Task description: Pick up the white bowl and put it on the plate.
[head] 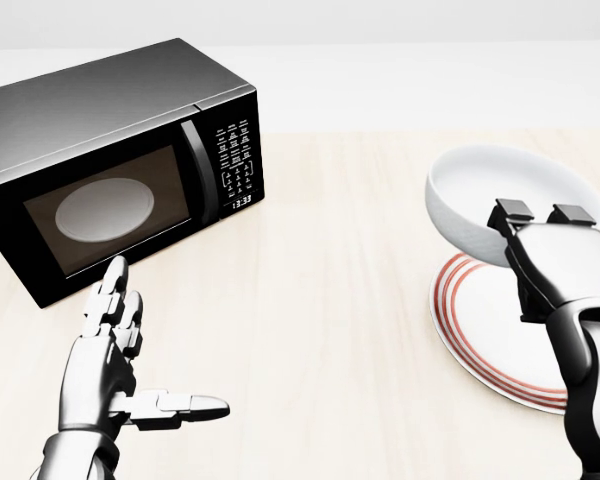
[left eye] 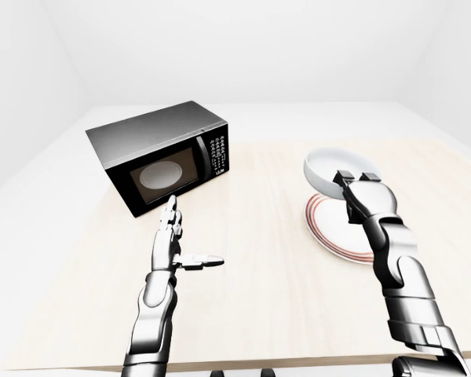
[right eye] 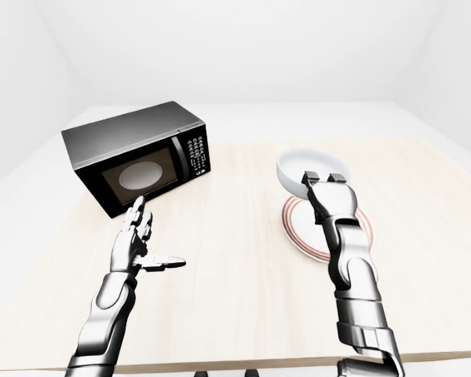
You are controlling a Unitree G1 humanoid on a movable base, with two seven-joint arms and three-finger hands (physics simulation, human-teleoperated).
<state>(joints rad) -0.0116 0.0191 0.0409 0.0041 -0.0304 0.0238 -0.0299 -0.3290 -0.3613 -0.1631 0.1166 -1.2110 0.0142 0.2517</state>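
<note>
Your right hand (head: 540,232) grips the near rim of the round white bowl (head: 500,190), 2 dark fingertips (head: 513,211) hooked over the edge and into the hollow; the third finger is hidden, so you cannot tell how it sits. The bowl is tilted, its opening turned toward the top of the head view, and it hangs above the upper edge of the flat white plate with red concentric rings (head: 480,330); whether its underside touches the plate cannot be told. The plate lies on the pale wooden tabletop (head: 320,320) at the right of the head view. Your left hand (head: 115,350) is empty and fully spread, fingers pointing up the view and thumb stretched to the right, at the lower left. Just above it stands 1 black box-shaped microwave oven (head: 120,160) with its door closed, a pale turntable disc (head: 105,210) visible through the glass, and 1 keypad down its right side.
</note>
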